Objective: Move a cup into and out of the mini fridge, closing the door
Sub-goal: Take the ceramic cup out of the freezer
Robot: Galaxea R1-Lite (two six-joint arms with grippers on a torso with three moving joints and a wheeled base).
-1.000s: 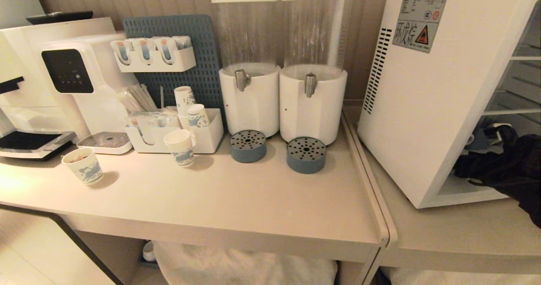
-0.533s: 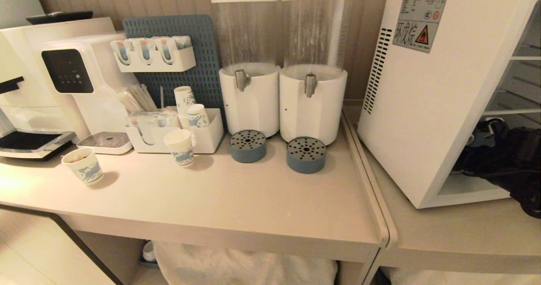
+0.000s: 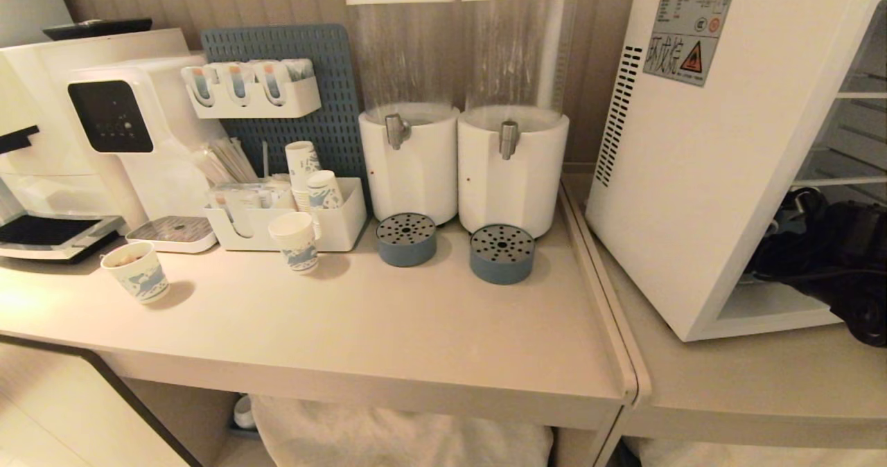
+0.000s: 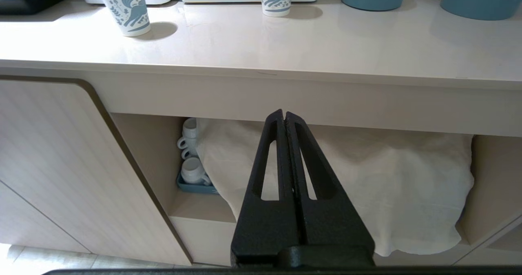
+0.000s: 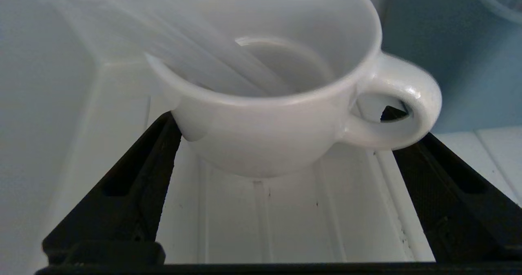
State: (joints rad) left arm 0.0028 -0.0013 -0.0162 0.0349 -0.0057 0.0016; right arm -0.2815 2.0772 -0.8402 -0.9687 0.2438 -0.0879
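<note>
The cup (image 5: 265, 140), a squat white mug with a loop handle, stands on the white ribbed floor (image 5: 285, 222) of the mini fridge (image 3: 693, 176). My right gripper (image 5: 281, 116) is open inside the fridge, one black finger on each side of the cup. One fingertip shows through the handle loop. In the head view my black right arm (image 3: 824, 259) reaches into the fridge's open front, and the cup is hidden there. The door is out of view. My left gripper (image 4: 284, 114) is shut on nothing, parked below the counter's front edge.
Two drink dispensers (image 3: 409, 113) with blue drip cups (image 3: 502, 253) stand left of the fridge. Paper cups (image 3: 136, 271), an organiser tray (image 3: 339, 224) and a coffee machine (image 3: 111, 120) fill the counter's left. Below the counter lie a white cloth (image 4: 367, 185) and spare mugs (image 4: 191, 171).
My right arm has moved only a little within the fridge. Everything on the counter is as before.
</note>
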